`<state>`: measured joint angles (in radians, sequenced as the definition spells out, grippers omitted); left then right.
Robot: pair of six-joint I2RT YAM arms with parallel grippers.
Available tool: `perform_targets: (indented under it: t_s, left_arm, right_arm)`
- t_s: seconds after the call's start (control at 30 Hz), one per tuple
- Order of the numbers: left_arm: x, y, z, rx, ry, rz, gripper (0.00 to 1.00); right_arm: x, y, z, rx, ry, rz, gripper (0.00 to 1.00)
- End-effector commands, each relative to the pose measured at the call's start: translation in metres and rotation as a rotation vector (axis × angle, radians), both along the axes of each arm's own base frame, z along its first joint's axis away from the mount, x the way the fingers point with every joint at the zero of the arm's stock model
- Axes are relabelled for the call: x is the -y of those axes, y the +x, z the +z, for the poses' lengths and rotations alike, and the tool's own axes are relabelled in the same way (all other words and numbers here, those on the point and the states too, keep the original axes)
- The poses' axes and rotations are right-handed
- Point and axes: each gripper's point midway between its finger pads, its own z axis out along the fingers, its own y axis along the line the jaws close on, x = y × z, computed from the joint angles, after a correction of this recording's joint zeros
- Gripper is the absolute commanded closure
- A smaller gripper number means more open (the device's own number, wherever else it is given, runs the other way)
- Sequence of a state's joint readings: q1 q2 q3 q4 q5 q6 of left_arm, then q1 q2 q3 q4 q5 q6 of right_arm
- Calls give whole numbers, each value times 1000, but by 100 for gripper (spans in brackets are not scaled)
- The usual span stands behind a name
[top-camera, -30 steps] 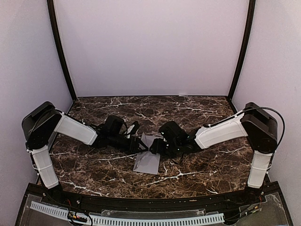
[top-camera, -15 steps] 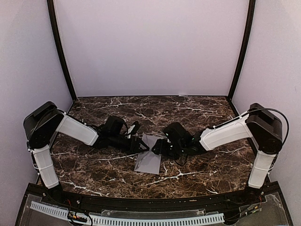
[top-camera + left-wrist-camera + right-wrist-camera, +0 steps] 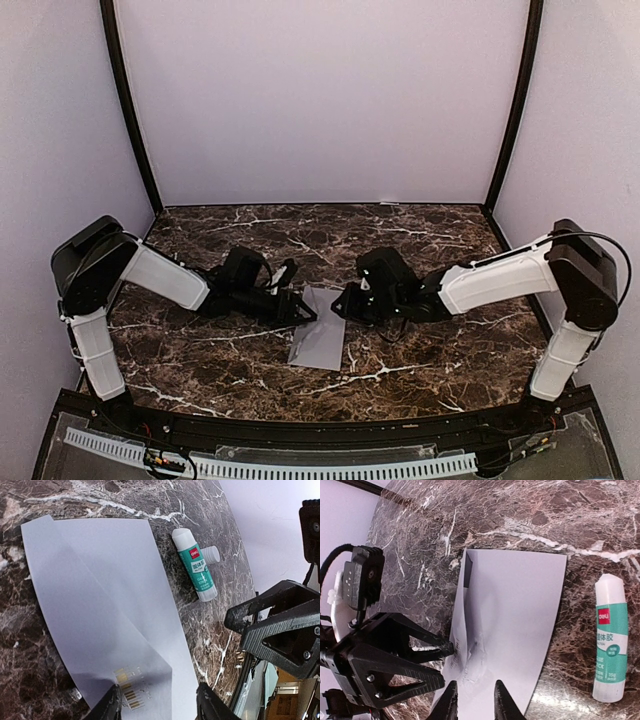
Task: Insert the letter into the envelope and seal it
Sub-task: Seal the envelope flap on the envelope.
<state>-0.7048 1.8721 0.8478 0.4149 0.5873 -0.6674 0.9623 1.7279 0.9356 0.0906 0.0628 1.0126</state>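
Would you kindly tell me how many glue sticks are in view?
1: a white-and-teal glue stick lying on the dark marble table beside the pale grey-lavender paper envelope. Others may be hidden.

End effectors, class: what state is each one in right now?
Left end effector: open, fingertips over the envelope corner.
Right end effector: slightly open, holding nothing.

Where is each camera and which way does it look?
Top: above, behind the arms, looking down at the table; both arms show.
Left wrist: low, looking across the envelope to the glue stick; left claw shows.
Right wrist: low, looking across the envelope; right claw shows.
Wrist views share envelope and glue stick.
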Motion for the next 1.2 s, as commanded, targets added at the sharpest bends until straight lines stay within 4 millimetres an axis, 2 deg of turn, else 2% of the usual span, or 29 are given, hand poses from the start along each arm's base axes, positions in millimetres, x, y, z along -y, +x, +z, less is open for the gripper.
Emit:
perform_targets:
  t_s: [0.0, 0.13, 0.43, 0.7, 0.9, 1.17]
  left_arm:
    - [-6, -14, -19, -60, 37, -13, 54]
    - [-6, -14, -20, -63, 37, -14, 61]
    - [-6, -13, -21, -64, 41, -12, 64]
    - [-3, -9, -8, -26, 24, -17, 66]
    - [8, -6, 13, 4, -18, -66, 73]
    - [13, -19, 9, -23, -14, -109, 84]
  right_arm:
    - [-24, 9, 11, 20, 78, 64, 81]
    - [-32, 12, 7, 4, 114, 82, 90]
    - [-39, 17, 6, 5, 121, 107, 94]
    - [-17, 16, 5, 6, 61, 45, 94]
    - [-5, 4, -13, -50, 34, 32, 95]
    - [5, -9, -33, -115, 16, 26, 97]
